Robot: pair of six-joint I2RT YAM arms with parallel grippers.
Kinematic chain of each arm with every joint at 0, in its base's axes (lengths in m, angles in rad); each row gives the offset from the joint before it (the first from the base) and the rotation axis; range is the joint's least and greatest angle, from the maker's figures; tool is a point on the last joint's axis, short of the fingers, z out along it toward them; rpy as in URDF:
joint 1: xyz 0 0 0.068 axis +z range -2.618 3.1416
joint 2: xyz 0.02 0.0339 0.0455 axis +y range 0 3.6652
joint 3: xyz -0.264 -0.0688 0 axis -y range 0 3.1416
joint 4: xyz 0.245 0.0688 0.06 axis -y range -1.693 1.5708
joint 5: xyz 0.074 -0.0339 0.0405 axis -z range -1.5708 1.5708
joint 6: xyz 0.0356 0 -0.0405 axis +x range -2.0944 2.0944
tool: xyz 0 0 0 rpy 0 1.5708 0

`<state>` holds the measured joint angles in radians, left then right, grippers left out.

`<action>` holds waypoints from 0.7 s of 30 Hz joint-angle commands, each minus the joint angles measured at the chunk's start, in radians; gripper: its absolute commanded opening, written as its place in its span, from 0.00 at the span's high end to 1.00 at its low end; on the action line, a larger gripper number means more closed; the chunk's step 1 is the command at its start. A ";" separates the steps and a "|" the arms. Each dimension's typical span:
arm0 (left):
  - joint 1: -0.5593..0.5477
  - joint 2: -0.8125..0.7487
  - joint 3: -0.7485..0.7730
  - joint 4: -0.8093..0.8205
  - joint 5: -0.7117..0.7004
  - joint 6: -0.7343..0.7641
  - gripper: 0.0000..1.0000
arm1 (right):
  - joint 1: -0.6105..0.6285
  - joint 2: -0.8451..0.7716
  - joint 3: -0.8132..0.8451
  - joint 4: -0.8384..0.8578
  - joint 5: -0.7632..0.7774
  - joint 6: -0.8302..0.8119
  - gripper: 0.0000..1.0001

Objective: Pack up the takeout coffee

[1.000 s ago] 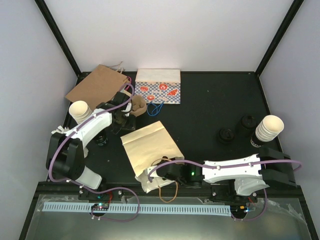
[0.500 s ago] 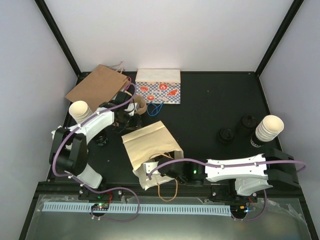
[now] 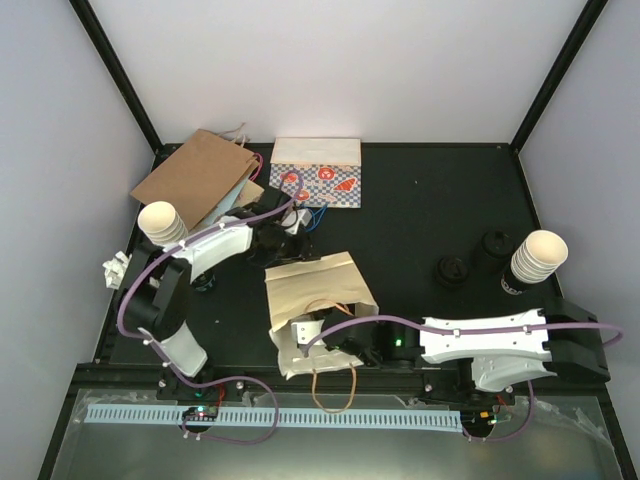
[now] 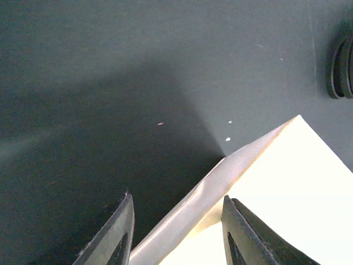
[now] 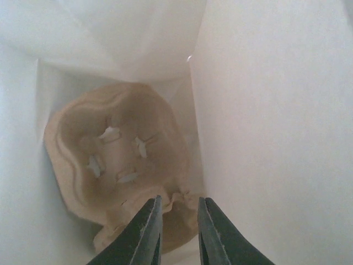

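Two robot arms work a kraft paper bag [image 3: 318, 285] lying on the black tabletop [image 3: 420, 210]. The right gripper [image 5: 175, 221] reaches inside the bag's open near mouth, its jaws drawn close with only a narrow gap and nothing visibly pinched. Deep in the bag, past its fingers, sits a brown cardboard cup carrier [image 5: 116, 165]. At the bag's far end the left gripper [image 4: 176, 221] hangs with jaws spread, straddling the raised paper edge of one corner without clamping it.

What appears to be the takeout coffee [image 3: 492, 245] stands well apart on the right side, just beside a stack of lidless cups [image 3: 538, 255] and near another black-lidded shape [image 3: 452, 268]. The shapes are too small in the overhead view to tell apart with certainty.

The step in hand looks like readying the bag, with the carrier already in and the coffee not yet packed. Done well, the left jaws would close on that paper edge to anchor the bag. The right arm would then back straight out so the mouth stays open and the bag does not slide. The cup should travel upright and settle into a carrier socket.
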<state>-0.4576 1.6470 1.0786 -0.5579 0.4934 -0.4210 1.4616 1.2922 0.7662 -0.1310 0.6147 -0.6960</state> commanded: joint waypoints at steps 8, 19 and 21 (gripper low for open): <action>-0.080 0.016 0.140 0.056 0.006 -0.024 0.44 | -0.011 -0.073 -0.018 -0.093 0.029 0.055 0.80; -0.078 -0.374 0.177 -0.152 -0.136 0.225 0.28 | -0.021 -0.071 -0.014 -0.105 -0.015 0.058 0.81; -0.080 -0.477 0.129 -0.138 -0.052 0.266 0.31 | -0.023 -0.070 -0.015 -0.103 -0.020 0.057 0.81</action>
<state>-0.5369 1.3266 1.2362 -0.6331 0.3897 -0.2836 1.4467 1.2293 0.7567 -0.2333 0.6140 -0.6487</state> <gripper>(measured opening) 0.717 0.195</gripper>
